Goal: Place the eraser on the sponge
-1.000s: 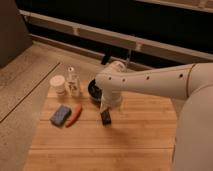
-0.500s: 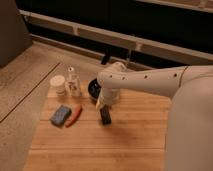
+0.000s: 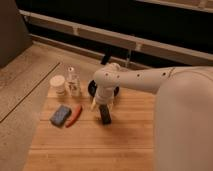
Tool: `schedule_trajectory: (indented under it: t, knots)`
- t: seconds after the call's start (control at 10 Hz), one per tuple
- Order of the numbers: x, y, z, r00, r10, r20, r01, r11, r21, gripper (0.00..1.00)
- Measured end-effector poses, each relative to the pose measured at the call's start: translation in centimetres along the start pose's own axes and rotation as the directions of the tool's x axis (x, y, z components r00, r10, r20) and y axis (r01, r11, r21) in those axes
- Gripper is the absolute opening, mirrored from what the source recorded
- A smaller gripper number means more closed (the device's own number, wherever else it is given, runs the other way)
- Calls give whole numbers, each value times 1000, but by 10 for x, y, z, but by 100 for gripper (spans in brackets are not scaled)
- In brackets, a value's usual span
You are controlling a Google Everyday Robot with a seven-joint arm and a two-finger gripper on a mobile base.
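The eraser point(image 3: 105, 115), a small black block, lies on the wooden table point(image 3: 90, 147) near its middle. My gripper point(image 3: 102, 105) hangs at the end of the white arm, right over the eraser's far end and still above its level. To the left lies the sponge point(image 3: 60, 115), a blue-grey pad flat on the wood, about a hand's width from the eraser. Nothing rests on top of the sponge.
A thin orange-red stick point(image 3: 74, 116) lies between sponge and eraser. A white jar point(image 3: 58, 85) and a clear bottle point(image 3: 74, 81) stand at the back left. A dark bowl point(image 3: 93, 89) sits behind the gripper, partly hidden by the arm. Speckled floor borders the table's left edge.
The arm has moved lower and sideways, staying over the eraser. Eraser, sponge and the other items lie where they were.
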Motion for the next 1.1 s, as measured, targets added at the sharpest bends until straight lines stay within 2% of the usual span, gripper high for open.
schedule_trajectory:
  t: [0.3, 0.4, 0.7, 1.0, 1.1]
  knots:
    - [5, 4, 23, 996, -16, -82, 20, 999, 41, 65]
    - [5, 4, 25, 995, -19, -93, 24, 998, 52, 62]
    - [-2, 3, 22, 996, -30, -83, 38, 995, 93, 33]
    - [-10, 7, 9, 998, -39, -43, 44, 992, 120, 4]
    - [-9, 13, 8, 998, -43, -43, 48, 991, 123, 0]
